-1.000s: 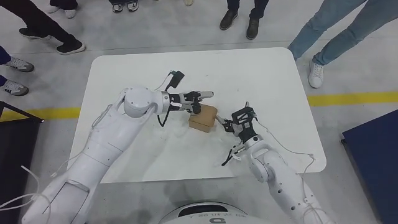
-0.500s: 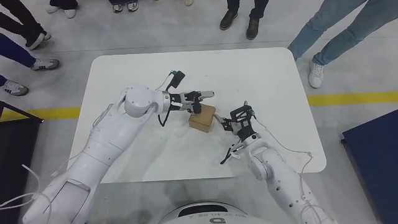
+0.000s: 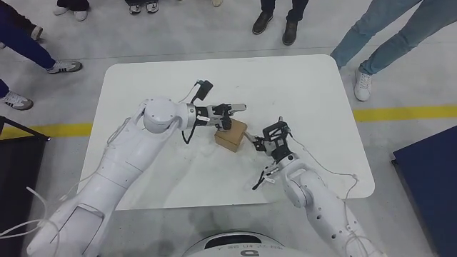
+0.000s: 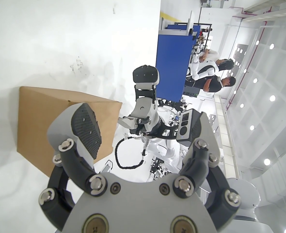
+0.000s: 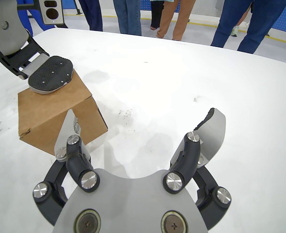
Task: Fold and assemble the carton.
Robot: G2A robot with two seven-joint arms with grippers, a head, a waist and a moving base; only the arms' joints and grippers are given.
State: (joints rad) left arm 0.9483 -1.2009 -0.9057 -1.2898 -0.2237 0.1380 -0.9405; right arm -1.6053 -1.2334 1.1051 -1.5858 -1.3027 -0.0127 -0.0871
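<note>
The carton is a small brown cardboard box standing on the white surface. It sits near the middle, a little toward the robot's side, and lies between the two arms. Its top face looks closed and flat. One lower corner is slightly crumpled, and a flap edge with a small cut-out shows on the side that faces the right arm.

The left end effector hangs over the carton with its jaws spread wide and grips nothing. Its lower finger is over the far top corner of the carton, with its black ribbed pad facing up, away from the box (the right wrist view shows this most plainly). Its other finger sits off the box, out in the air beyond that edge.

The right end effector is low over the surface just beside the carton, on the side opposite the left arm. It is also wide open and holds nothing. One of its fingers is right up against the carton's side face at the cut-out, and I cannot tell whether it touches. The other finger stands well clear, over bare surface.

A few faint dark scuff marks speckle the surface just beside the carton.
</note>
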